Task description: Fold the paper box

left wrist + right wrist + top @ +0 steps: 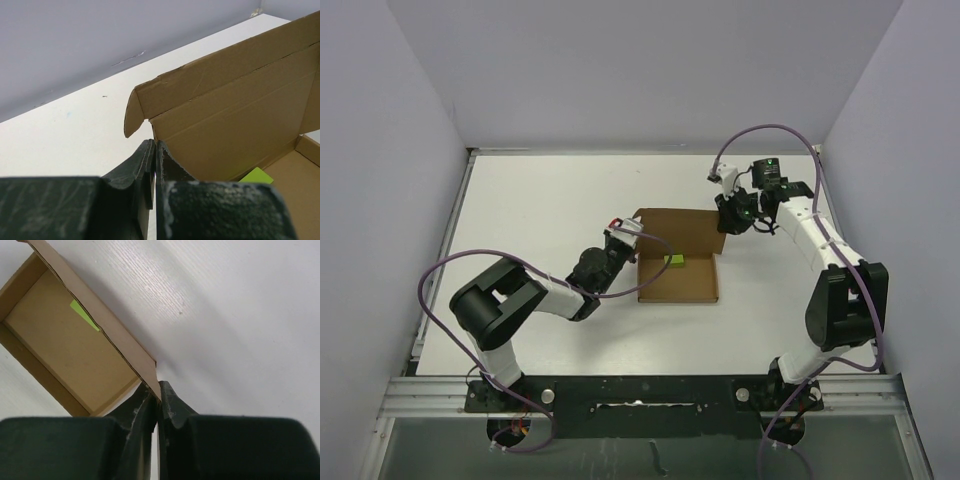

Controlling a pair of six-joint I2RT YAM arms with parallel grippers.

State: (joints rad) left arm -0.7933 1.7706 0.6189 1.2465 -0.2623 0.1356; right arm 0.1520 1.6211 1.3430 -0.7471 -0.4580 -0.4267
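White table point(520, 200): paper box point(680, 285), green slip point(675, 261) inside; right claw point(158, 388) pinches flap; left claw point(154, 146) shut.

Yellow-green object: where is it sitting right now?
In the top view, the yellow-green object lies inside the open paper box near the table's centre, on its floor close to the raised far flap.

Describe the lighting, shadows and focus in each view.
Top external: even, diffuse light, no glare, only faint shadows around the paper box. Left wrist: the left gripper fills the foreground dark and soft, while the cardboard behind is sharp. Right wrist: the box throws a broad soft-edged shadow across the table; the right gripper is underexposed.
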